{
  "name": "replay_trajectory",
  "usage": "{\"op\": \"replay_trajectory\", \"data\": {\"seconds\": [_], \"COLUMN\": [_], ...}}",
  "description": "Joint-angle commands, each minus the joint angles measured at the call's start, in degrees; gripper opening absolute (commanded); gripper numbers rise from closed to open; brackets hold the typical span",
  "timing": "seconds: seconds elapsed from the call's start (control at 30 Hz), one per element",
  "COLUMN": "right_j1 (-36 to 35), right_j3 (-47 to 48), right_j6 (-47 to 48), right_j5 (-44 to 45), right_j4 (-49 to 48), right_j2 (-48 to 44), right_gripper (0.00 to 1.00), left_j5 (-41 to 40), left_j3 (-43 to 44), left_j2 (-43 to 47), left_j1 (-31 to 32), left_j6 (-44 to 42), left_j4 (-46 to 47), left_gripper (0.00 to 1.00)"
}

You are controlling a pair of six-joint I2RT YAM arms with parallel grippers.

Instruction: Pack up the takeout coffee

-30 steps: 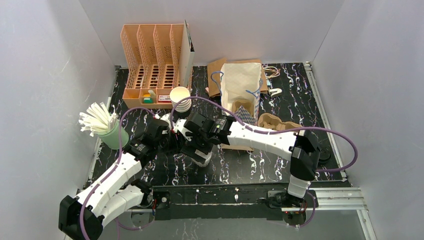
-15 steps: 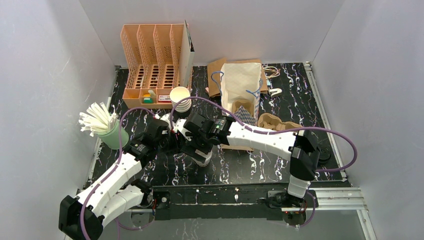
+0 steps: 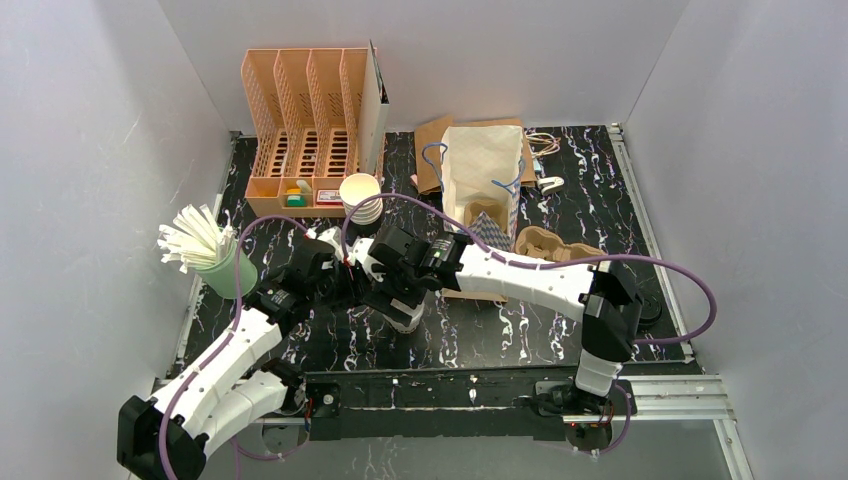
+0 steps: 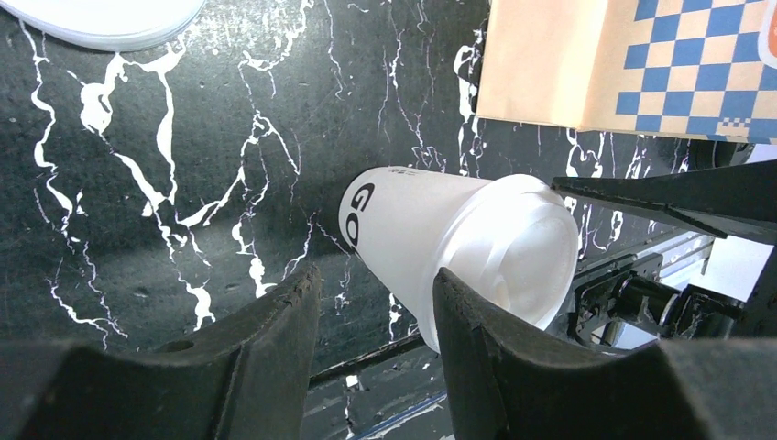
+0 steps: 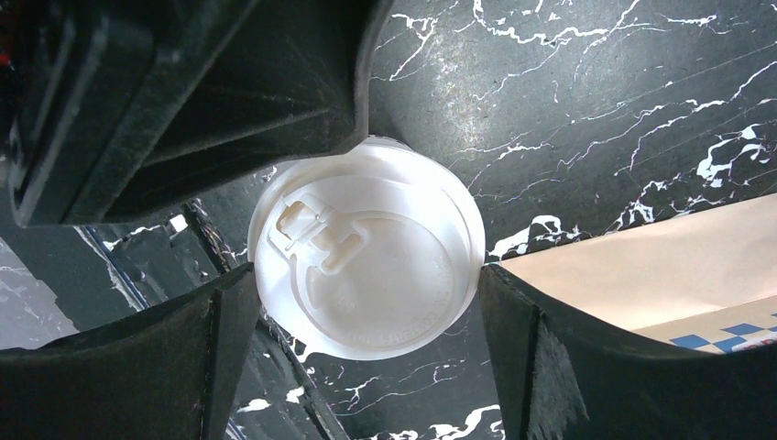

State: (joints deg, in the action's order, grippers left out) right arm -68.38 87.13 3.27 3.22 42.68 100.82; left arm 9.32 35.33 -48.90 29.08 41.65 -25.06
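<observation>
Left wrist view: kept close to the paper cup (image 4: 412,229) with the left end effector (image 4: 376,275), with jaws at a middling width and up by the lid's rim, most likely to stop it tipping or turning while worked on from above. Found that cup apparently upright on the desk (image 3: 520,330) around the middle, somewhat toward the near edge, just beside the corner of a flat tan bag with blue checks (image 4: 586,64). Straddled the white lid (image 5: 385,238) from directly above with the right end effector (image 5: 366,275), with jaws spread wide and tips right at the rim on either side; could not tell whether pinching the lid or merely bracketing it. Judged the pairing sensible: one gripper by the rim to steady the cup, one above to seat or check the lid, already level on the cup's mouth. Saw the brown pulp tray (image 3: 548,243) well apart, right of the desk's middle and farther back, with no cup seen in it. Reckoned the packing barely begun, with the carry to the tray not yet made.
</observation>
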Motion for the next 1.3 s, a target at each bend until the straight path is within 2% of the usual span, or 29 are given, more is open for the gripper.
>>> {"op": "replay_trajectory", "data": {"seconds": [0.0, 0.83, 1.07, 1.27], "right_j1": [-0.35, 0.52, 0.79, 0.79], "right_j3": [-2.63, -9.27, -6.07, -0.24], "right_j6": [-0.17, -2.03, -2.8, -7.7], "right_j5": [-0.89, -5.71, -1.04, 3.97], "right_j4": [0.87, 0.23, 1.78, 3.52], "right_j2": [-0.27, 0.63, -0.23, 0.11], "right_gripper": [0.92, 0.91, 0.91, 0.94], "left_j5": [-1.28, -1.34, -1.43, -4.41], "left_j3": [1.03, 0.86, 1.52, 3.72], "left_j2": [1.18, 1.06, 0.66, 1.21], "left_j1": [-0.52, -1.13, -1.22, -1.31], "left_j6": [-0.38, -1.49, -1.72, -2.59], "left_j4": [-2.49, -3.18, -3.14, -5.8], "left_gripper": [0.46, 0.46, 0.46, 0.46]}}
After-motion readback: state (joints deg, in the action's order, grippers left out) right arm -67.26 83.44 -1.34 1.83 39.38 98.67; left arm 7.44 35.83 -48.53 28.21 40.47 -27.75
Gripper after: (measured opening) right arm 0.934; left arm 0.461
